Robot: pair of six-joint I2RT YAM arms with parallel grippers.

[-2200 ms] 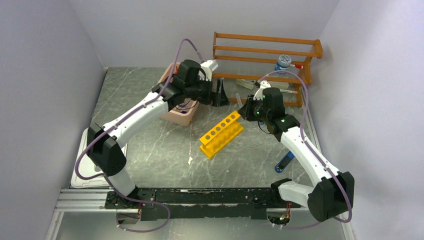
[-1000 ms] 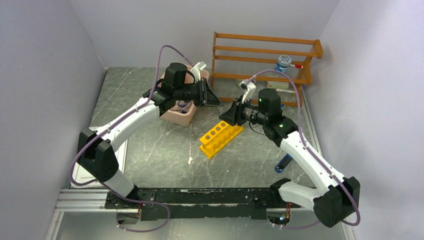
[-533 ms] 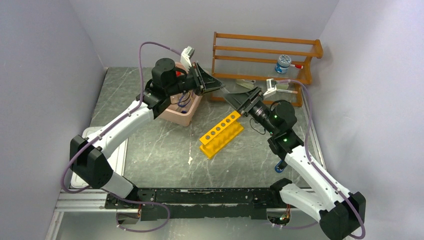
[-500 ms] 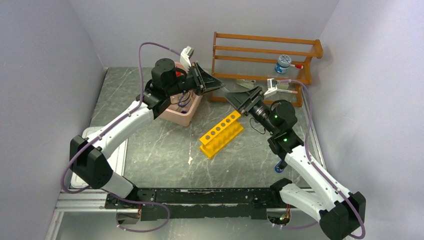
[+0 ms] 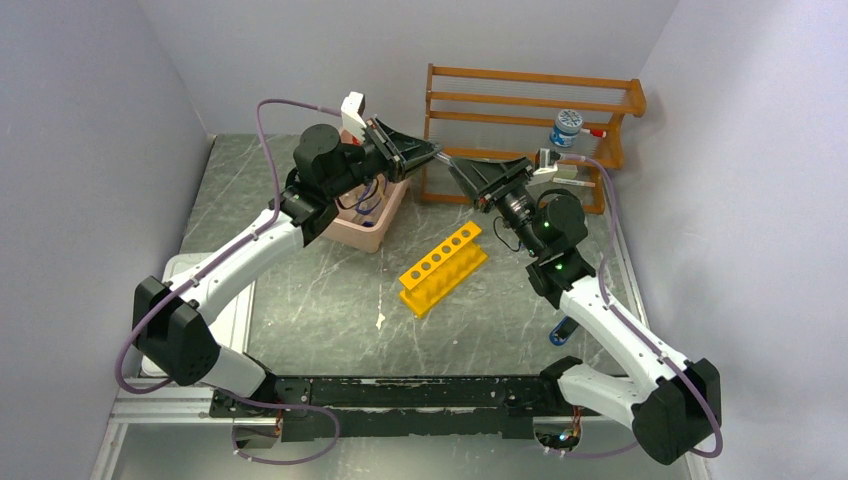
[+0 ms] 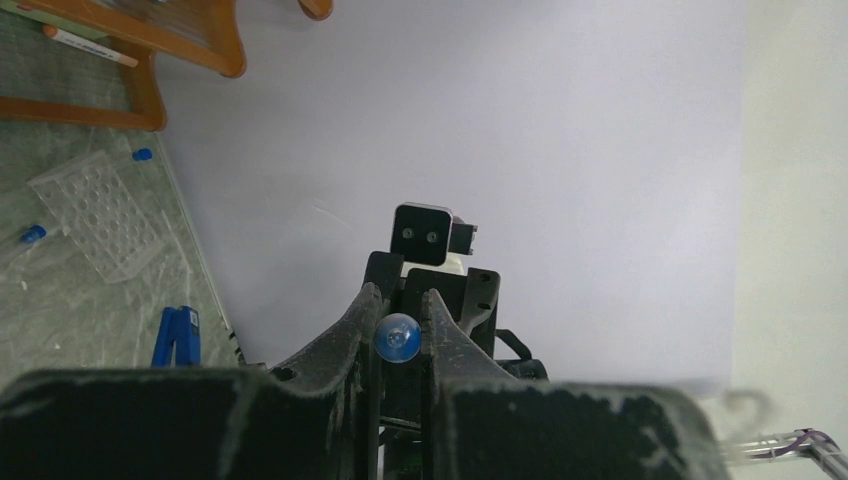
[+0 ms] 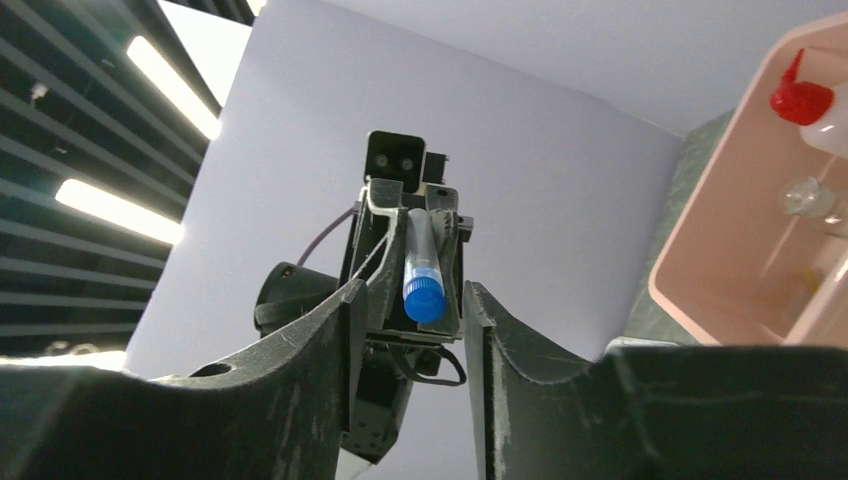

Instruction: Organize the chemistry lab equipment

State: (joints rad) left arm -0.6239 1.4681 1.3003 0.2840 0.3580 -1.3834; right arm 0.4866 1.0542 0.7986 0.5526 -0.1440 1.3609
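Tube (image 7: pixel 420 255), blue-capped, pinched tight in left fingers (image 6: pixel 345 335) above surface's (image 5: pixel 330 290) far edge; right fingers (image 7: pixel 310 340) parted around its cap (image 7: pixel 424 300), gaps both sides.

The rack (image 5: pixel 443 266) is yellow, the tub (image 5: pixel 365 235) pink, the tube (image 7: pixel 421 268) blue-capped.

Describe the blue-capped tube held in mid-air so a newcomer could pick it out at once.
Start at the wooden shelf rack at the back of the table; before its left end the left claw and right claw meet tip to tip. The blue-capped tube is clamped in the left one, cap toward the right. Unlike the loose tubes lying on the table, it is held in the air.
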